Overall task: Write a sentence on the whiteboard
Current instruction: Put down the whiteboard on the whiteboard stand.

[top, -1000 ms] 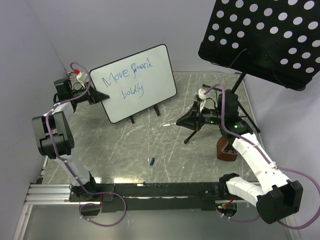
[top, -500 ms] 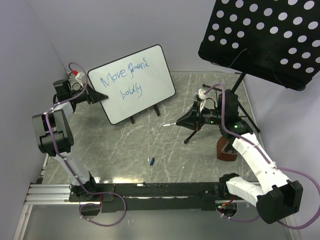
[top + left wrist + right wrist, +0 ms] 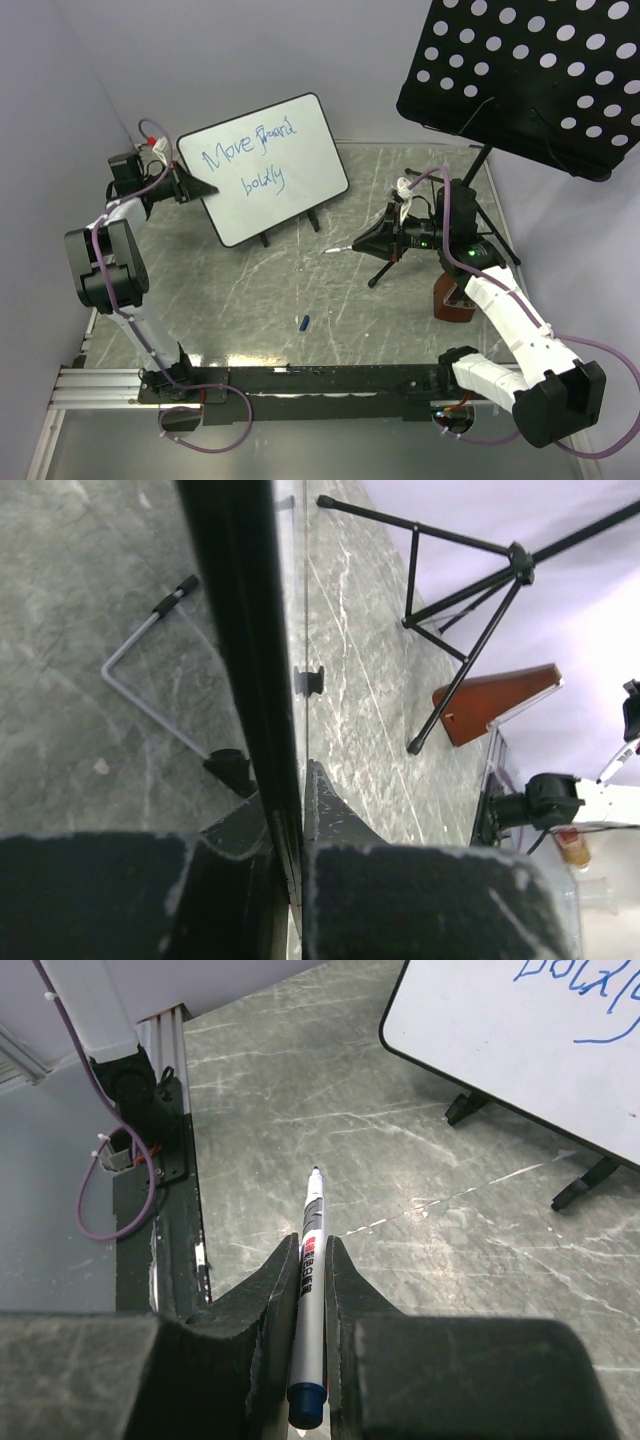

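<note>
The whiteboard (image 3: 265,170) stands tilted on small black feet at the back left of the table, with the blue sentence (image 3: 250,160) in two lines on it. My left gripper (image 3: 203,188) is shut on the board's left rim, which shows edge-on between the fingers in the left wrist view (image 3: 245,680). My right gripper (image 3: 362,243) is shut on a white marker (image 3: 312,1260) with a blue end, tip uncapped and pointing left, held off the board to its right. The board's lower corner also shows in the right wrist view (image 3: 500,1040).
A black perforated music-stand panel (image 3: 525,70) overhangs the back right on a tripod (image 3: 395,262). A brown wedge-shaped block (image 3: 452,298) stands beside the right arm. A small blue marker cap (image 3: 303,322) lies on the table near the front middle.
The left gripper and the whiteboard it holds have turned slightly. The right arm and marker have not moved.
</note>
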Action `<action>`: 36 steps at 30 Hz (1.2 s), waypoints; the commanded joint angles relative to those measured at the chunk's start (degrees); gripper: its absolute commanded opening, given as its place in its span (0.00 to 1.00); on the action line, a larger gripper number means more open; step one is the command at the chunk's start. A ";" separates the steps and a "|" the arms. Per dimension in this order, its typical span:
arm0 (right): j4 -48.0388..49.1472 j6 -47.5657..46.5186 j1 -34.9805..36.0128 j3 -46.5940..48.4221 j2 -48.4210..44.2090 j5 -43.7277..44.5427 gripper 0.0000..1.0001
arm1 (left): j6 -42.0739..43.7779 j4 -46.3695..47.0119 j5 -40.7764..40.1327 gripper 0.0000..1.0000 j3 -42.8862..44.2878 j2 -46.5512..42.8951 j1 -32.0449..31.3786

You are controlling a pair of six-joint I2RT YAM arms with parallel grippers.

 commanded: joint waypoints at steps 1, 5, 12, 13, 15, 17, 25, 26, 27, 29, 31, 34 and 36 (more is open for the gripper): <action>1.80 -0.89 0.54 -0.09 0.10 -1.23 0.00 | 12.02 -4.24 -1.11 0.01 6.09 -8.16 -2.29; 1.71 -0.89 0.72 -0.09 -0.07 -1.23 0.00 | 14.14 -6.89 -2.08 0.01 6.63 -10.98 -3.53; 1.71 -0.98 0.89 -0.09 -0.16 -1.23 0.00 | 11.77 -6.72 -7.44 0.01 7.51 -14.67 -4.40; 1.71 -0.98 0.89 -0.09 -0.16 -1.23 0.00 | 10.90 -6.28 -8.31 0.01 7.16 -15.63 -4.58; 1.80 -0.90 0.89 -0.09 -0.25 -1.23 0.00 | 9.84 -5.49 -8.50 0.01 7.24 -16.51 -5.28; 1.71 -0.89 0.98 -0.09 -0.07 -1.23 0.00 | 7.73 -5.13 -8.58 0.01 7.86 -17.22 -5.90; 1.62 -1.25 1.42 -0.09 -0.25 -0.87 0.00 | 7.56 -13.67 -10.87 0.01 14.72 -15.90 -10.29; 1.63 -1.25 1.33 -0.09 -0.16 -0.87 0.00 | 6.85 -13.05 -11.30 0.01 14.45 -16.25 -10.38; 1.63 -1.25 1.42 -0.09 -0.25 -0.87 0.00 | 6.59 -12.87 -11.31 0.01 13.84 -16.86 -10.47; 1.45 -1.42 1.51 0.00 -0.07 -1.05 0.00 | 7.54 -14.35 -11.57 0.01 13.49 -17.22 -10.47; 1.36 -1.51 1.51 0.09 -0.07 -1.05 0.00 | 10.43 -16.29 -12.45 0.01 12.96 -17.13 -10.38; 1.36 -1.42 1.51 0.00 -0.25 -1.05 0.00 | 12.37 -17.44 -13.24 0.01 11.64 -16.17 -10.29; 1.36 -1.42 1.42 0.00 -0.34 -1.05 0.00 | 11.77 -16.05 -12.54 0.01 10.68 -15.21 -9.42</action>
